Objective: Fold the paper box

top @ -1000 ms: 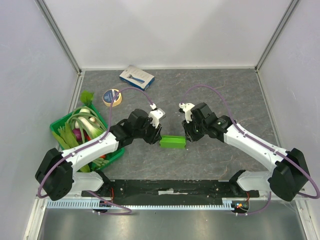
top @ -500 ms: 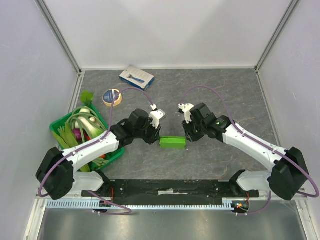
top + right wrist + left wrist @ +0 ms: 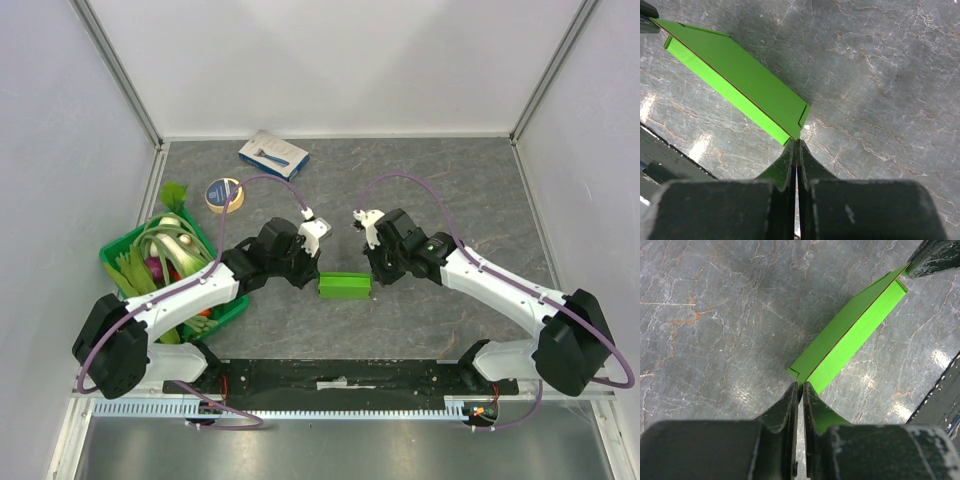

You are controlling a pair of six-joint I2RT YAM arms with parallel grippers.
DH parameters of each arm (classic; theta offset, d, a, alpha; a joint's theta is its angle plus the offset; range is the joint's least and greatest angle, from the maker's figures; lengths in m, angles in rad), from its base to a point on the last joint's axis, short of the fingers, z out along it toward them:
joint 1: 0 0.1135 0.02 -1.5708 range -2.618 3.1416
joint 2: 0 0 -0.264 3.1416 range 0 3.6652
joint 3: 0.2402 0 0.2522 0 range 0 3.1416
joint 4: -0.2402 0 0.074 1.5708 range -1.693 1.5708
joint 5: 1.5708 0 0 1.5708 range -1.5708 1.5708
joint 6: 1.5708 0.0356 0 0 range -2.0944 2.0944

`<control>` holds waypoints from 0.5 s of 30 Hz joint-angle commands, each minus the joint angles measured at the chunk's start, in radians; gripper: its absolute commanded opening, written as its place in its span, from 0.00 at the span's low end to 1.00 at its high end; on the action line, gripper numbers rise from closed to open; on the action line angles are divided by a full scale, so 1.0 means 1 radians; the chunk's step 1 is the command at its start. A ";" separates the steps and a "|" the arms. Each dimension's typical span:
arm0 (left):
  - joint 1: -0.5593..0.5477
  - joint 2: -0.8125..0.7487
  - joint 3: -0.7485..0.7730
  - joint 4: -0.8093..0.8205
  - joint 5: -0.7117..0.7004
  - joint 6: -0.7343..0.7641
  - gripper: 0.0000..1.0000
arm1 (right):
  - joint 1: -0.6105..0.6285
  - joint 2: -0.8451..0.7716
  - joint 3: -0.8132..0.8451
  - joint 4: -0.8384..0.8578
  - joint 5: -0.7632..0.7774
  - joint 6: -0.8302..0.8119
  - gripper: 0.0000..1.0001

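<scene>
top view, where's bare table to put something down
Bare: the far right corner of the table, behind the right arm; also the strip between the paper box and the base plate. Crowded: the left side with green crate, tape roll and blue-and-white carton, and the middle, where both arms meet at the box.

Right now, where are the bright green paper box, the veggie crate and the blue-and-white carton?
paper box [image 3: 345, 285]: top external view, middle of the green side that shows.
veggie crate [image 3: 230, 308]: top external view, its near right wall.
blue-and-white carton [image 3: 273, 155]: top external view, middle of its top face.
</scene>
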 commanded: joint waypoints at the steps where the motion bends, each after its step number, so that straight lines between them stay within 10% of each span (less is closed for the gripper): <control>1: -0.004 0.013 0.048 0.011 0.017 -0.064 0.12 | 0.015 0.008 0.022 0.029 -0.014 0.079 0.00; 15: -0.014 0.025 0.096 -0.019 0.020 -0.260 0.02 | 0.041 0.021 0.025 0.026 0.064 0.291 0.00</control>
